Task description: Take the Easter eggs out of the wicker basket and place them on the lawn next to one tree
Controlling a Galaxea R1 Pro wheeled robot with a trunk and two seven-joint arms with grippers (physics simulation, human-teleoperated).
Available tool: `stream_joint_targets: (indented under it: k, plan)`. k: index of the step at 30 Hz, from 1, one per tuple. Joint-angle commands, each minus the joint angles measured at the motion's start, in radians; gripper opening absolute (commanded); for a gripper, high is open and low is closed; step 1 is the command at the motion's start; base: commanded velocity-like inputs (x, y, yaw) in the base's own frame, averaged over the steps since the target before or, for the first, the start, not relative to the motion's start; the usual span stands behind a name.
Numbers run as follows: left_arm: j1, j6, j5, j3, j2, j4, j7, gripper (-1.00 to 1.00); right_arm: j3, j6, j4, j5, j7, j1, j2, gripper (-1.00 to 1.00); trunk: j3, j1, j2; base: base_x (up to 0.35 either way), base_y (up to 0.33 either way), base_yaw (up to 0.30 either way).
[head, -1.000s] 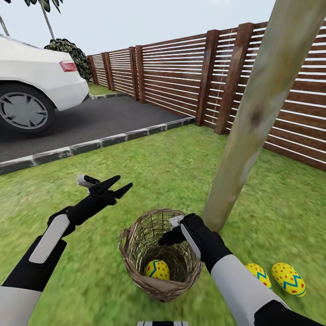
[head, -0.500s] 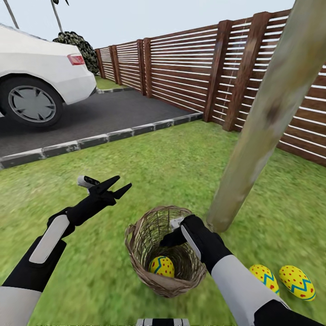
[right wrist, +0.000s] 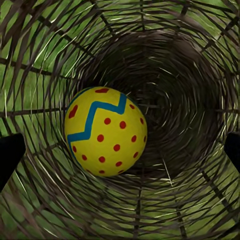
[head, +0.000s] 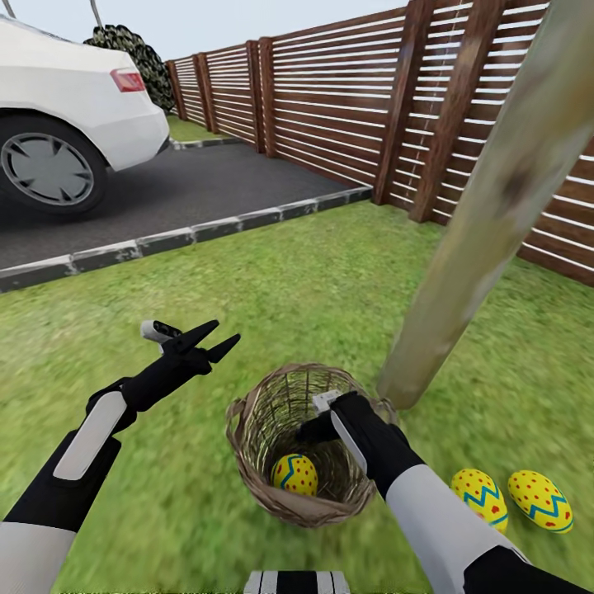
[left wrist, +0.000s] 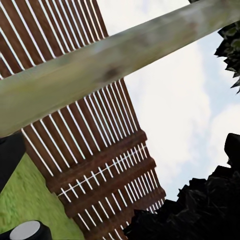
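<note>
A: scene check, big to small. lawn (head: pixel 313 280) wide and green, tree (head: pixel 487 206) leaning up out of it, fence (head: pixel 330 99) behind, white car (head: pixel 66 107) on the driveway (head: pixel 165 198)

B: basket?

A: wicker basket (head: pixel 304 445) sits on the grass just beside the foot of the tree, tipped a bit toward the robot. one Easter egg inside (head: pixel 294 474), resting low against the near wall. other two eggs (head: pixel 479 499) (head: pixel 540 501) lie on the grass near the trunk, side by side, apart from the basket

B: so two of three look done. step in hand?

A: my read: fetching the last one. right gripper (head: pixel 318 425) is down in the basket mouth above the egg. wrist cam looks straight down the weave at the egg (right wrist: pixel 106 131), dark fingertips (right wrist: pixel 10 155) at either edge of frame, spread wide, nothing between them

B: left?

A: left gripper (head: pixel 216 338) hangs over bare grass, well apart from the basket, jaws parted, empty

B: next move?

A: judgement only: go deeper, shift toward the egg since it sits off-centre between the tips, close across its narrow axis. smooth round shell, could squirt out against the lattice

B: any writing, brands?

A: none readable. no plate or badge visible on the car, eggs carry only blue zigzags and red dots
</note>
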Motion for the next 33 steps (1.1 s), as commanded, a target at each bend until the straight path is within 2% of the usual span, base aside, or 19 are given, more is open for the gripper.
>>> stream_joint_targets:
  k: [1, 16, 21, 26, 33]
  plan:
    - [-0.001, 0.005, 0.007, -0.002, 0.001, 0.0, 0.0, 1.0, 0.002, 0.003, -0.001, -0.008, -0.004, -0.001, 0.0, 1.0, -0.005, 0.0, -0.001, 0.0, 0.0, 0.0]
    - [0.001, 0.005, 0.007, -0.001, 0.001, 0.0, 0.0, 1.0, 0.003, -0.002, -0.002, -0.008, 0.003, -0.001, 0.001, 1.0, -0.063, 0.007, -0.004, 0.0, 0.0, 0.0]
    - [0.001, 0.005, 0.006, 0.0, 0.001, 0.006, 0.0, 1.0, 0.032, -0.002, -0.01, -0.008, 0.001, -0.001, 0.003, 1.0, -0.082, 0.009, -0.005, 0.0, 0.0, 0.0]
    - [0.001, 0.005, 0.005, 0.0, 0.001, 0.014, 0.0, 1.0, 0.038, -0.002, 0.016, -0.013, -0.003, -0.013, 0.014, 1.0, -0.101, 0.011, -0.006, 0.0, 0.0, 0.0]
    - [0.001, 0.005, 0.005, 0.0, 0.001, 0.014, 0.0, 1.0, 0.038, -0.005, 0.059, -0.015, -0.003, -0.029, 0.014, 1.0, -0.128, 0.015, -0.008, 0.0, 0.0, 0.0]
